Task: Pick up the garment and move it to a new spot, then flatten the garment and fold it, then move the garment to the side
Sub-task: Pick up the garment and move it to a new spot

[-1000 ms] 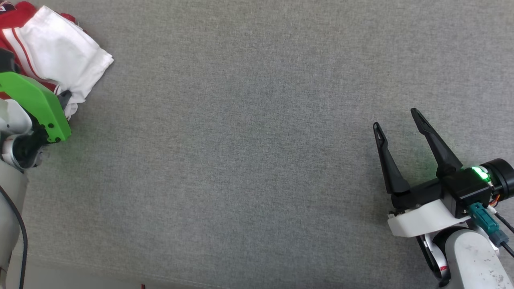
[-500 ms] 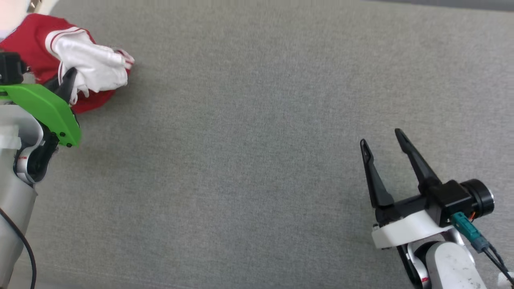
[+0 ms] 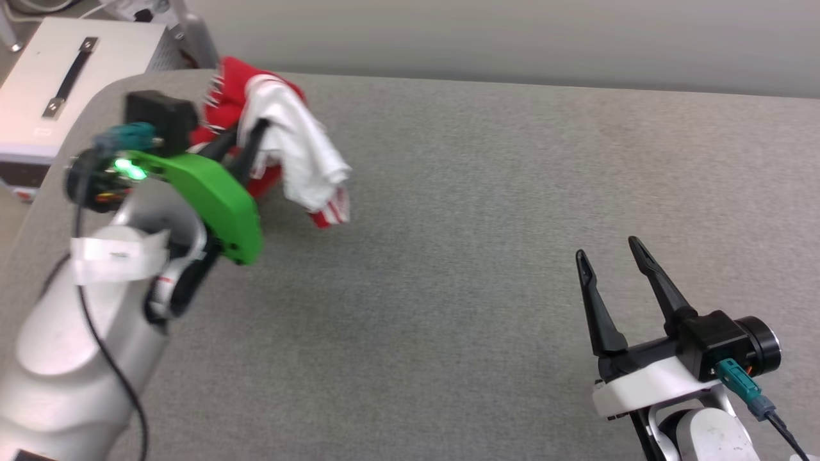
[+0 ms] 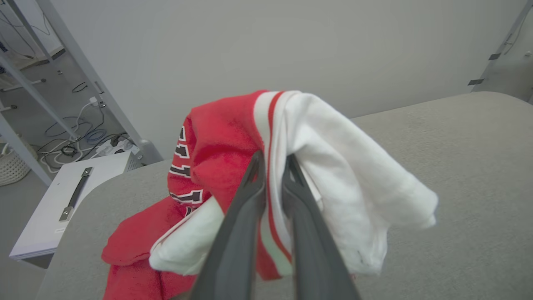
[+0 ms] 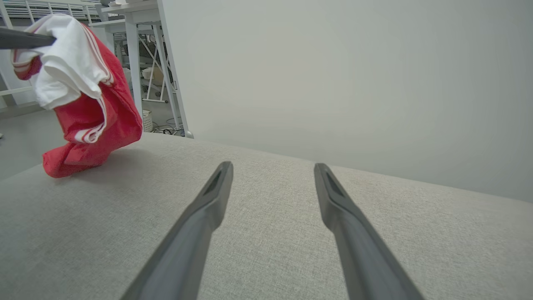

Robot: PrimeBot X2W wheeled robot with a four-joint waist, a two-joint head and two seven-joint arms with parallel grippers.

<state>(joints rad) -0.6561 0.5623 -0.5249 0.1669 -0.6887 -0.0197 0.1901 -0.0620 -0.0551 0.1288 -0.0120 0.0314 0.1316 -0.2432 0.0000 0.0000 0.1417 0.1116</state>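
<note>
The red jersey T-shirt (image 3: 295,147) hangs bunched from the left gripper (image 3: 248,131), which is pinched narrow on its striped trim above the far left corner of the grey cloth surface (image 3: 448,269); its lowest red fold seems to brush the cloth. The bare stretch lies to its right. The right gripper (image 3: 607,251) sits there, well apart, spread wide and empty, so the left arm looks best placed to carry.

Soft, even light fills the room. A faint shadow lies beneath the garment (image 3: 301,153) at upper left. Wrist views bow at their edges; the nearest fingers (image 4: 235,246) look blurred.
</note>
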